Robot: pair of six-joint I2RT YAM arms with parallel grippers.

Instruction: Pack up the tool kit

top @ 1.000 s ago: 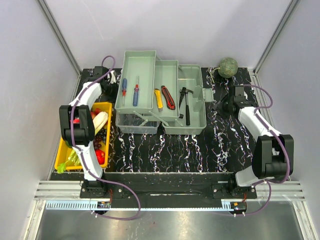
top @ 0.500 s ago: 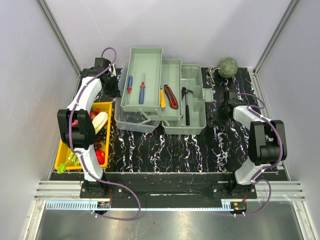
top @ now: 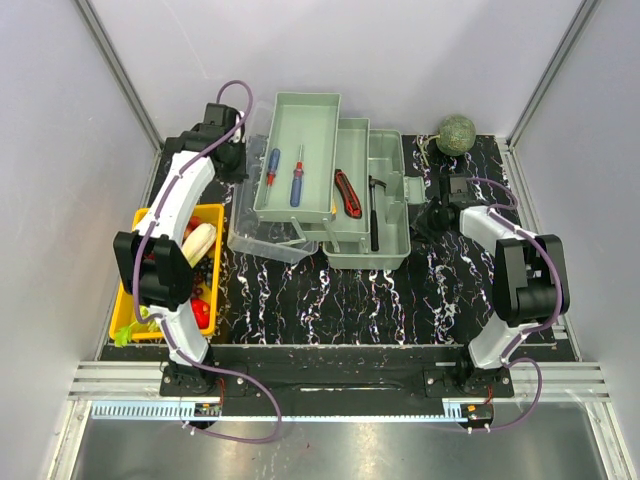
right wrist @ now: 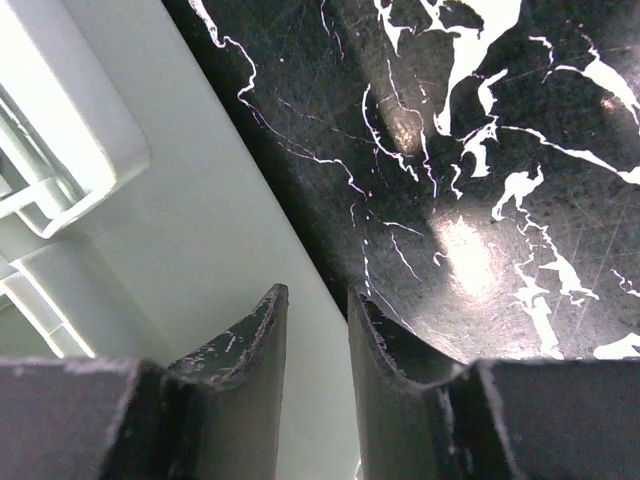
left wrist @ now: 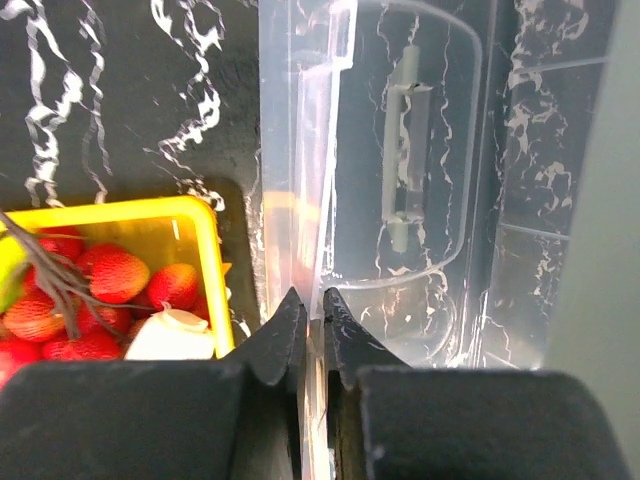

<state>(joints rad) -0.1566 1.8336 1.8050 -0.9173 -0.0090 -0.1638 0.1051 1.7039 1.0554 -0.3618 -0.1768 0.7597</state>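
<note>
Toolbox (top: 392, 245) sits at the back middle of the table, its trays fanned out. From the left I see the yellow tray (left wrist: 205, 240) of fruit, then my left gripper (left wrist: 312, 312) pinched tight on the edge of the clear lid (left wrist: 350, 150). The top tray (top: 305, 125) carries two blue-handled screwdrivers, the next tray a red knife (top: 348, 193), and the base a hammer (top: 374, 215). My right gripper (right wrist: 315, 320) sits by the box's right wall, jaws slightly apart, gripping nothing I can make out.
</note>
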